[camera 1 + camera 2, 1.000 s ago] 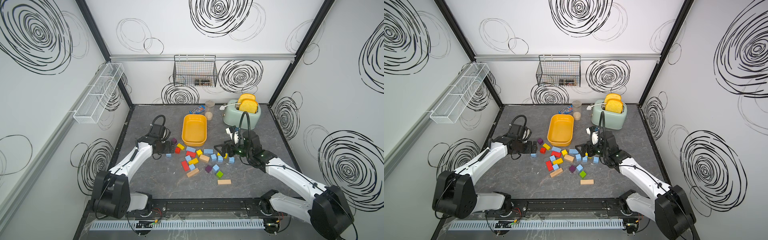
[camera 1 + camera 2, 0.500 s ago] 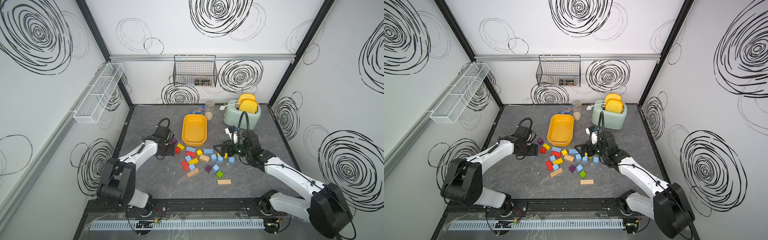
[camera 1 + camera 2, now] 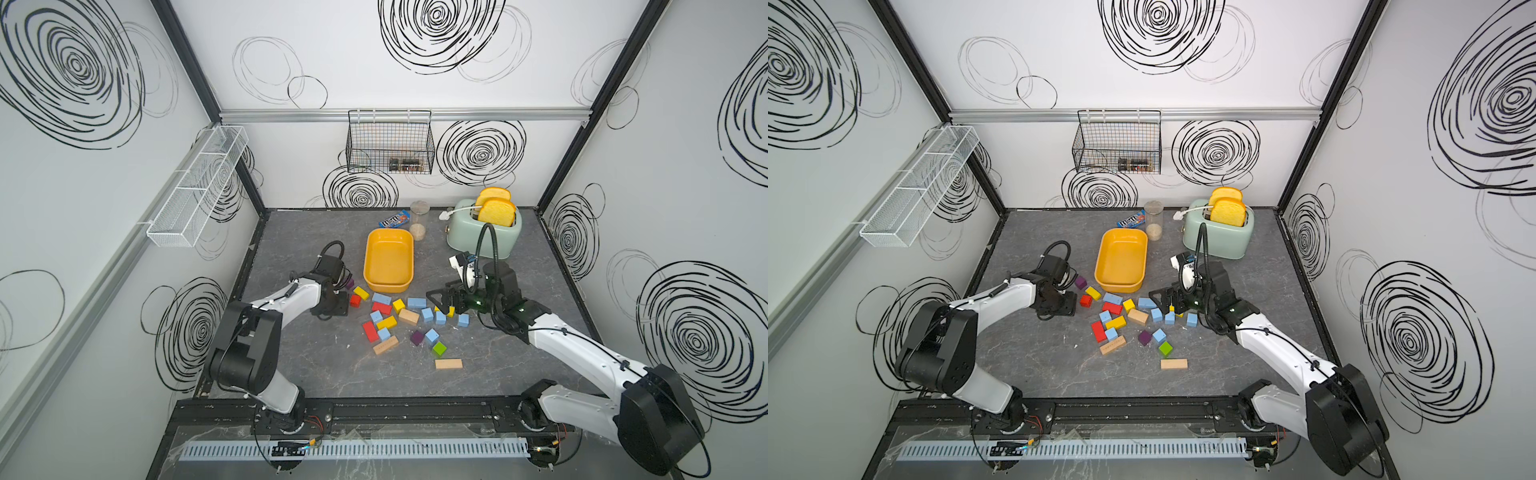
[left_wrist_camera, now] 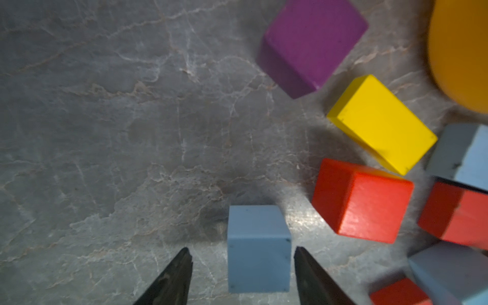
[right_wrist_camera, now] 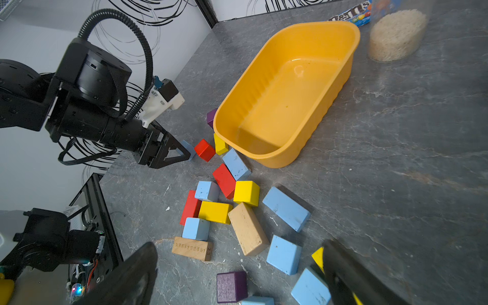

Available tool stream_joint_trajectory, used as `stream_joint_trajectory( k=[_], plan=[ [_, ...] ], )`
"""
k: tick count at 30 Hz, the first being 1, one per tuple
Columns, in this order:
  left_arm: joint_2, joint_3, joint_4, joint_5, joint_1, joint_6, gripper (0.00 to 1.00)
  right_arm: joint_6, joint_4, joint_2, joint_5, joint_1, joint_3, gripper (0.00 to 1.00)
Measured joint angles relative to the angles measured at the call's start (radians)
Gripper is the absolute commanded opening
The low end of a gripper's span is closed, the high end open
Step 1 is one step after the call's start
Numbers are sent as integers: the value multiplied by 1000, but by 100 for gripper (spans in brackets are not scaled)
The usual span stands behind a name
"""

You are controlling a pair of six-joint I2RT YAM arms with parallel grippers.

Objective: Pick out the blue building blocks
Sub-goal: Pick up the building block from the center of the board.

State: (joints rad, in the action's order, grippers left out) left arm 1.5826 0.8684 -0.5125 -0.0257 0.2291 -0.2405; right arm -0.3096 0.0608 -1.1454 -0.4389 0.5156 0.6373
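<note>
Several light-blue building blocks lie among red, yellow, purple, green and wood blocks in front of the yellow tub (image 3: 388, 286); two are long bricks (image 3: 381, 298) (image 3: 416, 302). At the pile's left edge my left gripper (image 4: 242, 249) straddles one blue cube (image 4: 258, 248), also visible in the right wrist view (image 5: 188, 149). Its jaws are open, one finger almost touching the cube and the other a gap away. In both top views the left gripper (image 3: 338, 305) (image 3: 1067, 307) hides that cube. My right gripper (image 5: 240, 245) (image 3: 436, 296) stands wide open and empty over the pile's right side, near blue cubes (image 3: 440, 318).
A mint toaster (image 3: 484, 232) with toast, a jar (image 3: 419, 220) of grains and a blue candy packet (image 3: 394, 219) stand behind the tub. A red cube (image 4: 361, 200) sits close beside the straddled cube. A wire basket (image 3: 390, 143) hangs on the back wall.
My left gripper has moved right onto the blue cube at the pile's left edge, and its jaws have narrowed around it. The right arm has stayed still.
</note>
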Motion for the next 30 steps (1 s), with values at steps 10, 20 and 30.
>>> stream_joint_trajectory(
  k=[10,20,30],
  plan=[
    [48,0,26,-1,-1,4,51,-1,8,-5,-4,0,-9,98],
    [54,2,45,0,-5,5,53,0,14,-5,-3,0,-18,98],
    [61,8,56,3,-30,6,42,3,31,0,-42,0,-29,98]
  ],
)
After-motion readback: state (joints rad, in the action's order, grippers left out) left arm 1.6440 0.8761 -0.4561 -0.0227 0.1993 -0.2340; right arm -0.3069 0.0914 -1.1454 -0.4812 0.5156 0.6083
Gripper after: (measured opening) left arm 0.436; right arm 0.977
